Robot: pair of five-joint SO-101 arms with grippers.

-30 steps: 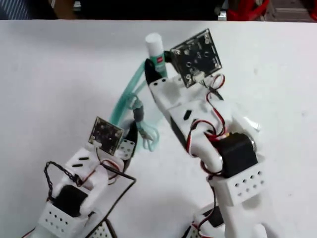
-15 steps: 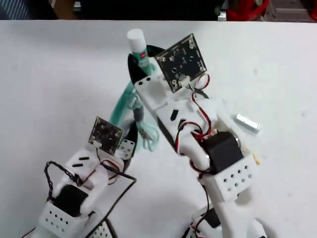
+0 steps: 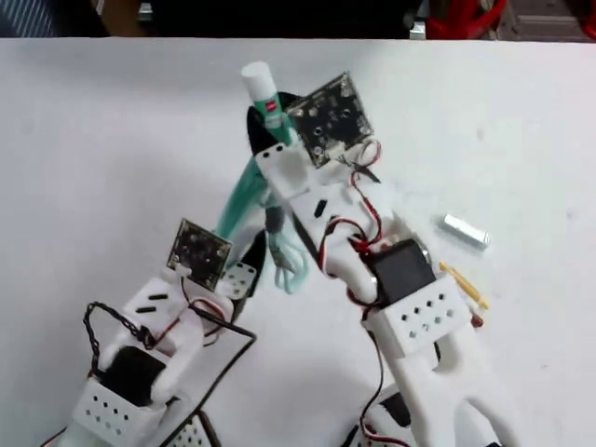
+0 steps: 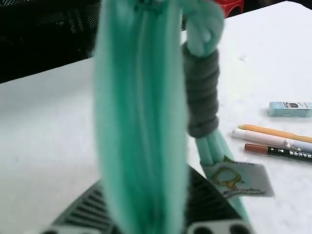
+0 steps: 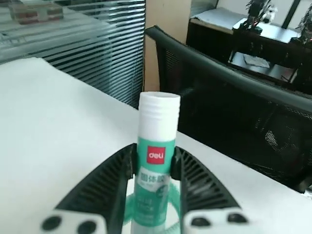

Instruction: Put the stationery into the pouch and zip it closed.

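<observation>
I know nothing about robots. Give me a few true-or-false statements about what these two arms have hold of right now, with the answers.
1. The right hand grips a glue stick. True.
2. The left hand is empty. False: it is shut on the teal pouch.
3. The pens are inside the pouch. False: they lie on the table.
4. The glue stick has a white cap. True.

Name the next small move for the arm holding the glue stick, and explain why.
Probably ease the glue stick down into the pouch. The right end effector is shut on it, upright over the pouch's far end, while the left end effector holds the pouch on edge.
</observation>
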